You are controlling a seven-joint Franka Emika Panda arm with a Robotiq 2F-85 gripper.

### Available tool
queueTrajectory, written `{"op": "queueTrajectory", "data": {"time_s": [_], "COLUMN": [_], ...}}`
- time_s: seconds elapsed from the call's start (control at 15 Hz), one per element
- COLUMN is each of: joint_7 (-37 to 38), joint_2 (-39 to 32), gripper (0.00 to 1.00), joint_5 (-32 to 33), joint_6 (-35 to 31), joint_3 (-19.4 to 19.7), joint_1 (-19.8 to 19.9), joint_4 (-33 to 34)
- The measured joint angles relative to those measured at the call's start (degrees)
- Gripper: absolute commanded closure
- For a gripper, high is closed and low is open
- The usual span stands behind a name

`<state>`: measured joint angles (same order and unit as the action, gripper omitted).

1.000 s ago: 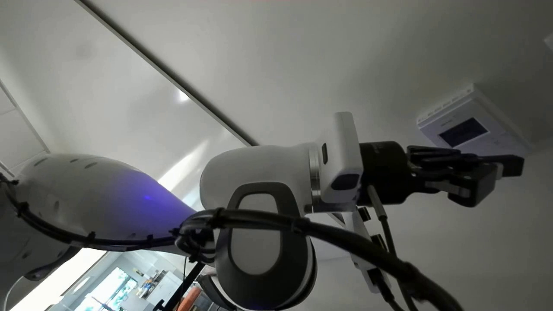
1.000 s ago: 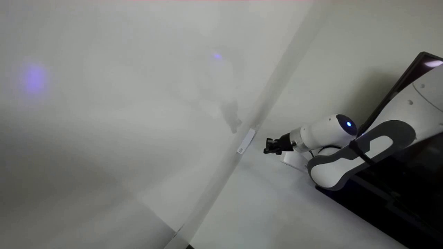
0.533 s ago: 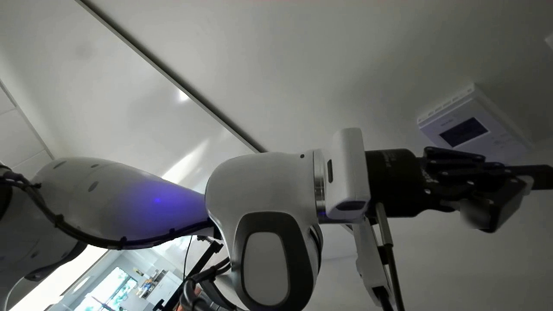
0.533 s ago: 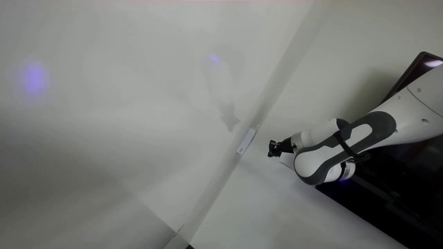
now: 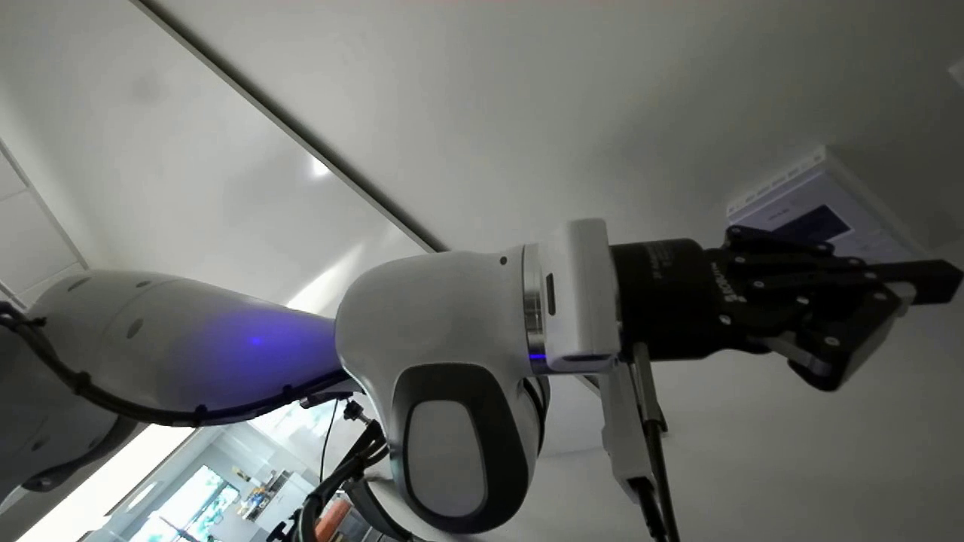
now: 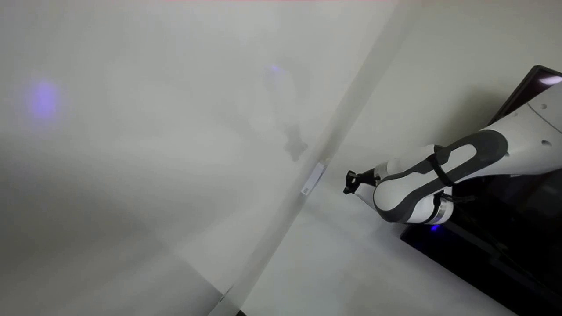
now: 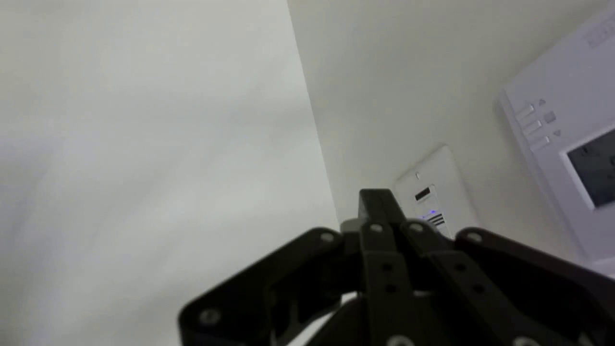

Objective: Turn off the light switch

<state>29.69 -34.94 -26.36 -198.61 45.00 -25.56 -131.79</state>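
1. Turning off the light switch [image 7: 571, 105] is judged to be unfinished: no press is shown in any view.
2. The switch is taken to be the white box [image 7: 576, 96] with a dark grey panel [image 7: 596, 166], fixed to the wall [image 7: 408, 72] at the right of the wrist view; in an exterior view the box [image 5: 866, 229] is partly covered by the gripper [image 5: 934, 282].
3. Some doubt is left: buttons [image 7: 532, 127] and arrow marks [image 7: 542, 102] like a thermostat's are seen on that box, and a separate white plate [image 7: 444, 182], bearing a small blue light [image 7: 433, 211], is set between it and the wall corner [image 7: 312, 110]. The plate may be meant instead.
4. The gripper is clenched, with its fingertips [image 7: 379, 202] together and nothing grasped. Part of the plate is hidden behind them in the wrist view, but contact with either fitting cannot be confirmed.
5. As a judgement, most of the reach may be counted as done. Left to be done are the aiming of the joined tips at the intended fitting, the press and the withdrawal.
6. A bright strip [image 5: 120, 482] is shown in an exterior view; whether it is a lamp or daylight cannot be told, so no proof of completion is given by it.
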Motion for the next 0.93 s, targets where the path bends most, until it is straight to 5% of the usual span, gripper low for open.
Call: {"op": "queueTrajectory", "data": {"time_s": [0.93], "joint_7": [7.8], "joint_2": [-0.7], "gripper": [1.0], "joint_5": [-4.8], "joint_6": [2.4], "joint_3": [0.1], "joint_1": [1.0], "joint_4": [2.6]}}
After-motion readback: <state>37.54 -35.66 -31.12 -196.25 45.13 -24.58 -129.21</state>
